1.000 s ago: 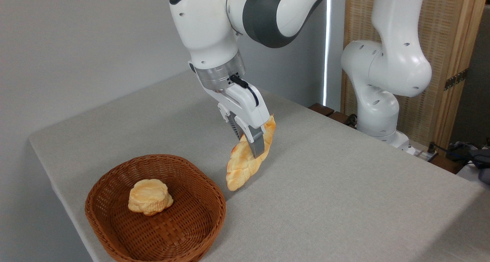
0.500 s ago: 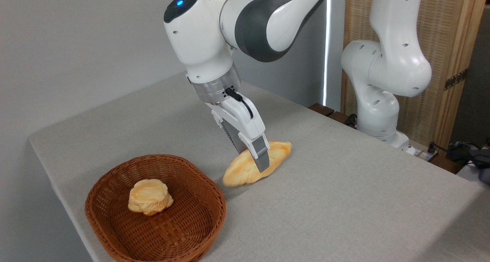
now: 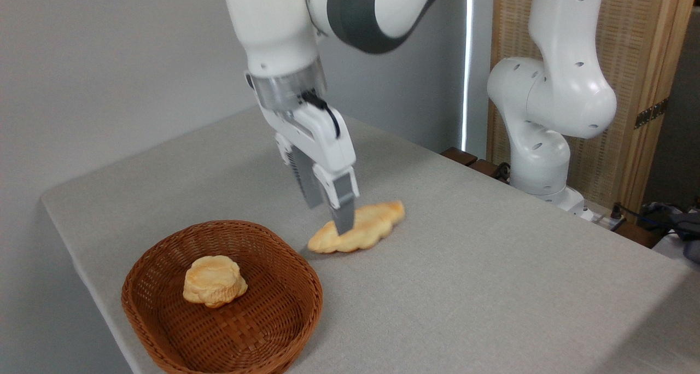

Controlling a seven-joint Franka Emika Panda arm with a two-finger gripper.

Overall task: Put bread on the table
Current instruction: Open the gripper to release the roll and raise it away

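Bread [image 3: 358, 233] now lies flat on the desk [image 3: 492, 286], at 2 o'clock from the basket [image 3: 221, 300], outside it; 1 s ago it hung tilted in the claw [image 3: 329, 215]. Claw has lifted a bit and let go, fingers spread, 1 finger [image 3: 343, 212] in front of the loaf. Bun [image 3: 214, 280] unmoved in basket. Task looks done, only retreat left

table [image 3: 492, 286]: grey cloth | on it: bread [image 3: 372, 229], wicker basket [image 3: 164, 330]
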